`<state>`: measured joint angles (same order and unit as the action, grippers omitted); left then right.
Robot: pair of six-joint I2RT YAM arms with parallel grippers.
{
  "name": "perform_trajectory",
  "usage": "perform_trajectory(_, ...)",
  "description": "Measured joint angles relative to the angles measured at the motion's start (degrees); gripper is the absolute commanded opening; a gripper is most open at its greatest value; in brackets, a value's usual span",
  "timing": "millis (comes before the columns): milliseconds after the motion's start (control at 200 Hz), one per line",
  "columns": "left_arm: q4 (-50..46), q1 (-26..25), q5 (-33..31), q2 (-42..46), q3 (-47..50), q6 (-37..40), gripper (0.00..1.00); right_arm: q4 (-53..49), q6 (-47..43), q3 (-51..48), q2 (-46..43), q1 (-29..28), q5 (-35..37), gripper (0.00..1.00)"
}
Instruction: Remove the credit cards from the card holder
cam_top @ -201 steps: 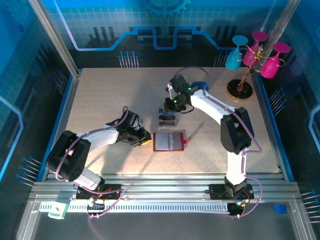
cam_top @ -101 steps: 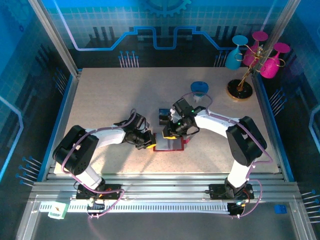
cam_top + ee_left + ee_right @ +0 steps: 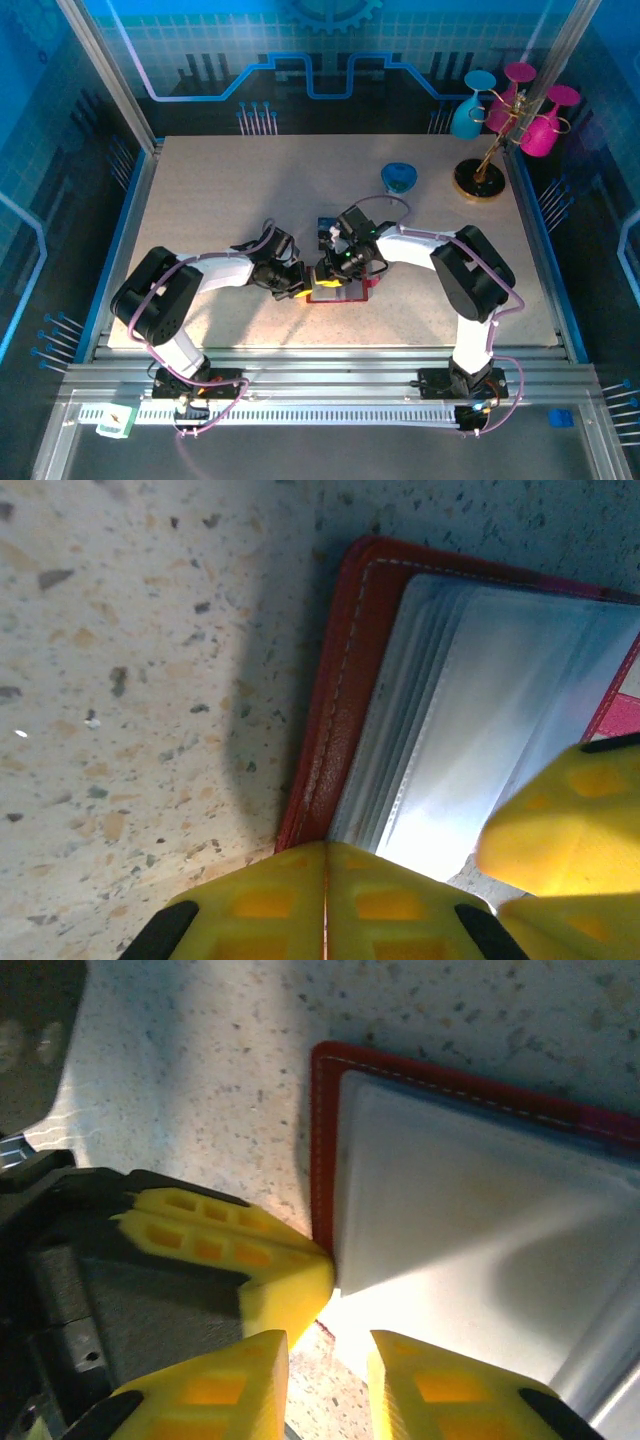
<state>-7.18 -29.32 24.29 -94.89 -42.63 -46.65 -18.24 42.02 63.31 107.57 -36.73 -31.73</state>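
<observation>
Both arms have closed in on the card holder (image 3: pixel 350 292), open near bench (image 3: pixel 200 200) centre. Left jaws are shut at its 9 o'clock edge; right jaws stand slightly parted beside them. Light, floppy, slick-sleeved: probably best pinned by its stiffer red rim.

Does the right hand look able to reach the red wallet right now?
Probably yes: the right hand, slightly open, sits at the corner of the card holder; the shut left hand crowds that corner.
</observation>
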Motion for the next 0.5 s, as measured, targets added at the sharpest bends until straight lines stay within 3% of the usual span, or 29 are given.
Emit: perform_trajectory(495, 0.0, 0.0, 0.0, 0.0, 0.0, -1.1, 0.08, -2.0, -1.8, -2.5, -1.0, 1.5, 2.2, 0.34)
